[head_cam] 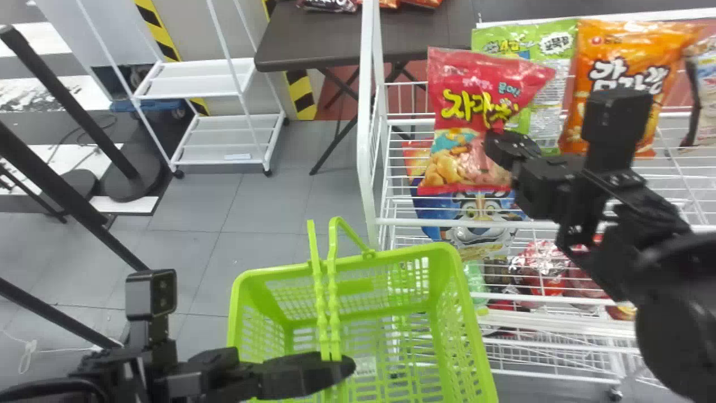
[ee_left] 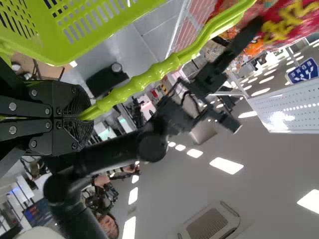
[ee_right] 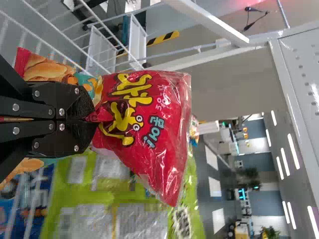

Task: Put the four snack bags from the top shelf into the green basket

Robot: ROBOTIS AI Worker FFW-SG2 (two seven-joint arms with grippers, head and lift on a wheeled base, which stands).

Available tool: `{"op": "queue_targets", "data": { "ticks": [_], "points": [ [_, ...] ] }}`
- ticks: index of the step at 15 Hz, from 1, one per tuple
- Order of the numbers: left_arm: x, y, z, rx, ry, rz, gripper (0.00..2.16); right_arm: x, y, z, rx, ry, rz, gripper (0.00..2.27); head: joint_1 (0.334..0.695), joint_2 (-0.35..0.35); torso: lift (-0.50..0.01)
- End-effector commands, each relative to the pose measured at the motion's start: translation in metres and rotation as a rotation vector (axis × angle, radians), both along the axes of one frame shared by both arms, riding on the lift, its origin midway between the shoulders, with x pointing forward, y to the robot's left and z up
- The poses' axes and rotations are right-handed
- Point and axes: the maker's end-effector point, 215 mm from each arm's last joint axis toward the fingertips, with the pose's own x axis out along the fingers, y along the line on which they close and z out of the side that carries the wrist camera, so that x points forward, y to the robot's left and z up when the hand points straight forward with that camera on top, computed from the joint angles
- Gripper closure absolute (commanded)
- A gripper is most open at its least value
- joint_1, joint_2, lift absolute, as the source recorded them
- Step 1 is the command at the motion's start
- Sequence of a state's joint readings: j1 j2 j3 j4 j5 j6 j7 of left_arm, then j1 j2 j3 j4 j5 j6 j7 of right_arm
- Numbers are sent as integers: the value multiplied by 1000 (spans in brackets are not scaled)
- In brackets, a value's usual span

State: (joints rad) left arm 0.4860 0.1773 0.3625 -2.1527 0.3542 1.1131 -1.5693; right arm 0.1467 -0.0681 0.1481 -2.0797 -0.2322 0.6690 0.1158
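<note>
While in R-hand (head_cam: 498, 146), bag (head_cam: 467, 106) nr post (head_cam: 366, 140)

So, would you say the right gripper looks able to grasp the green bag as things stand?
Probably not: the right gripper is shut on the red bag, which partly covers the green bag in the head view.

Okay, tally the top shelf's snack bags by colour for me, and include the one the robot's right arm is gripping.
Red: 1, the red bag in the right gripper's jaws
Green: 1, the green bag
Orange: 1, the orange bag
Pale, mixed colours: 1, the bag cut off at the head view's right edge
Total: 4
</note>
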Motion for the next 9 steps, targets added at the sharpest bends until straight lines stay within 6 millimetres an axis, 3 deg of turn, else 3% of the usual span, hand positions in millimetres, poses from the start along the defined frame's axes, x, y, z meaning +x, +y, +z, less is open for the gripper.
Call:
{"op": "queue_targets", "data": {
  "ticks": [1, 3, 7, 9],
  "points": [
    [11, -1, 2, -5, -5, 3, 2148, -50, -16, 16, 28, 22, 4, 2250, 695, 93, -4],
    [21, -3, 0, -2, -3, 2, 2148, -87, -20, 35, 75, 48, 27, 2250, 695, 81, -4],
    [31, -9, 0, -14, -7, 0, 2148, -165, 23, -11, 94, 315, 183, 2250, 695, 90, -4],
    [32, -12, 2, -24, 2, -7, 2148, -187, 55, -27, 90, 372, 262, 2250, 695, 122, -4]
  ]
}}
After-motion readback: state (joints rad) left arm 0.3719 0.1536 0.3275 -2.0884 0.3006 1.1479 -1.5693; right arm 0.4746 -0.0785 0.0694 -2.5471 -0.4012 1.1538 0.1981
